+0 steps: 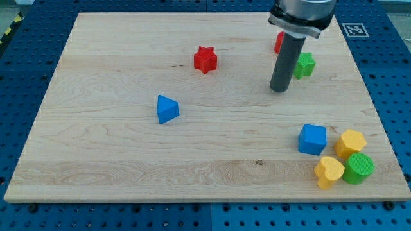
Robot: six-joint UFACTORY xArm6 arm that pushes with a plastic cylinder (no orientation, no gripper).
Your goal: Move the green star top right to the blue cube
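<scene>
The green star (306, 65) lies at the view's upper right on the wooden board (128, 160), partly hidden behind my rod. The blue cube (313, 139) sits at the lower right. My tip (279, 90) rests on the board just left of and slightly below the green star, close to it; I cannot tell if they touch. The blue cube is well below the tip and a little to the right.
A red block (279, 42) peeks out behind the rod above the star. A red star (205, 59) lies upper middle, a blue triangular block (167, 109) left of centre. A yellow hexagon block (350, 142), a yellow heart (329, 172) and a green cylinder (358, 168) cluster right of the cube.
</scene>
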